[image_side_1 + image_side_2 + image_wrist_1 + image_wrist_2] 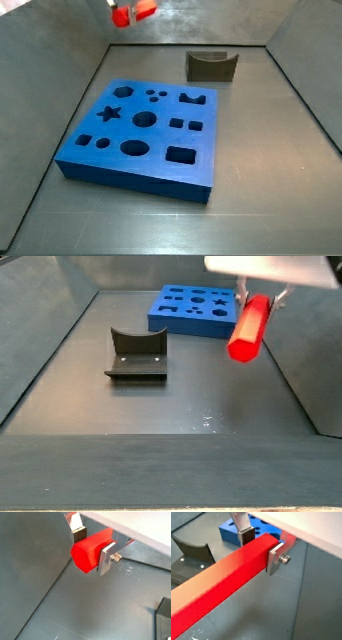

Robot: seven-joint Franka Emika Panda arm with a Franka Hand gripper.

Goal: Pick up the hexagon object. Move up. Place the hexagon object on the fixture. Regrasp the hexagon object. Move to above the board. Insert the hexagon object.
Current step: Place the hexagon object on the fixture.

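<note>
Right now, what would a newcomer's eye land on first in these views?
The bright red hexagon object, clamped in the gripper and hanging in the air clear of the floor. Next, the big blue board with its shaped holes, and the small dark fixture standing apart from it, unoccupied.

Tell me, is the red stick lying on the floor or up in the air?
Up in the air: the gripper holds the hexagon object above the floor, apart from the fixture.

In a side view the gripper (131,12) and hexagon object (135,12) are cut off by the frame's edge; the fingers cannot be made out there.
</note>
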